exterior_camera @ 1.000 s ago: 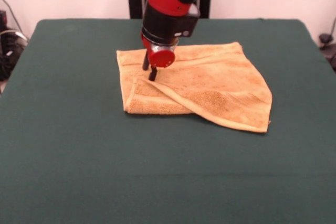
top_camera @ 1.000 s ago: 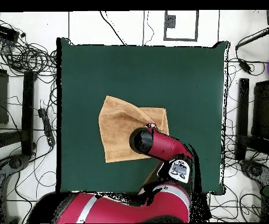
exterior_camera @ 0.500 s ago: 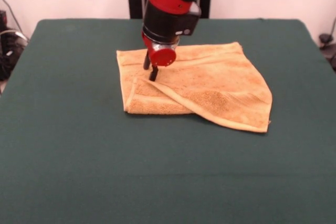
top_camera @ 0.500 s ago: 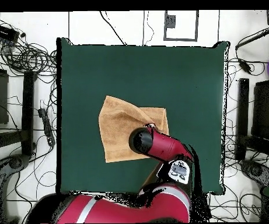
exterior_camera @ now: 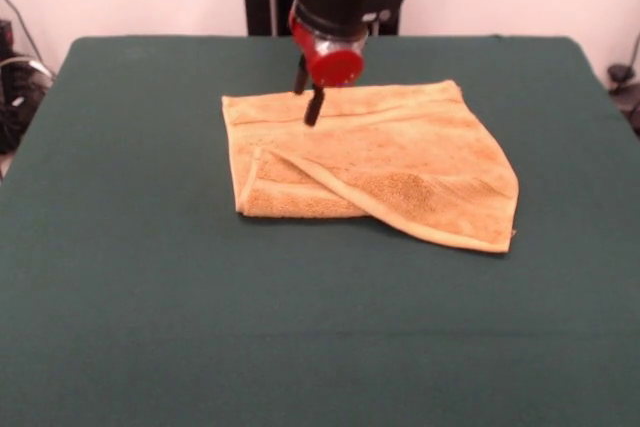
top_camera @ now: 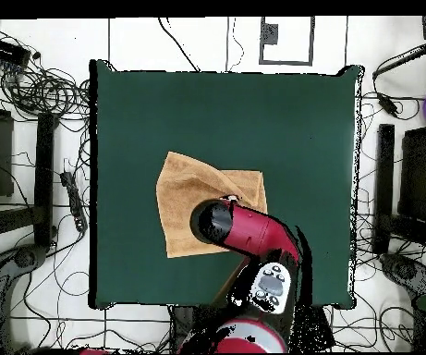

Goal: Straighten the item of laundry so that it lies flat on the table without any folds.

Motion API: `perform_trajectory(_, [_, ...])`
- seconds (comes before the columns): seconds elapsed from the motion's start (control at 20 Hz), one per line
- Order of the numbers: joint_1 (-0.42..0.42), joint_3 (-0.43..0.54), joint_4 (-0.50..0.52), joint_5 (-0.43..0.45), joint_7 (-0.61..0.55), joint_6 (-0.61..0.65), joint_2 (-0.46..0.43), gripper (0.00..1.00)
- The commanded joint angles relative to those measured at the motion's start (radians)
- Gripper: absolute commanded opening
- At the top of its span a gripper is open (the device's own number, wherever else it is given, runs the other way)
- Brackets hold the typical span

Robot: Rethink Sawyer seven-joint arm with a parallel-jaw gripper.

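While the towel (exterior_camera: 370, 162) lies a little above the middle of the front view, on the dark green table (exterior_camera: 140, 297), it is not yet flat. Starting at its left side, a narrow strip of the lower layer shows along the left and bottom-left edges, and a diagonal hemmed edge runs from near the left border down toward bottom centre, where an upper layer is folded over. Further right the cloth spreads into a broad flap ending in a point at the lower right, with a woven band just visible along that edge.

Above the towel's upper-left part, the gripper (exterior_camera: 308, 99) hangs from the red and black arm, its two dark fingers (exterior_camera: 314, 107) slightly parted and holding nothing; the tips seem to sit just above the cloth, though whether they touch it I cannot tell. In the overhead view the arm covers the lower right of the towel (top_camera: 184, 199), and the fingers are hidden.

Judging by the terry pile, the cloth is probably soft, light and limp, so it should drape and drag rather than slide as a sheet. A sensible hold would be the folded-over layer's hem or corner near the left end of the diagonal, pinching only that layer and drawing it outward.
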State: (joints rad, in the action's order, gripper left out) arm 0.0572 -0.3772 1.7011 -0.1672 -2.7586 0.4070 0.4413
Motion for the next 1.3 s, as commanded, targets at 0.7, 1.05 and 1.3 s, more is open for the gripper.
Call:
perform_trajectory(0.7, [-0.017, 0.024, -0.201, 0.114, 0.016, 0.045, -0.064, 1.0])
perform_trajectory(1.05, [-0.045, 0.053, -0.225, 0.149, 0.002, -0.013, -0.097, 1.0])
perform_trajectory(1.3, [-0.057, 0.095, -0.165, 0.094, -0.09, -0.076, -0.117, 1.0])
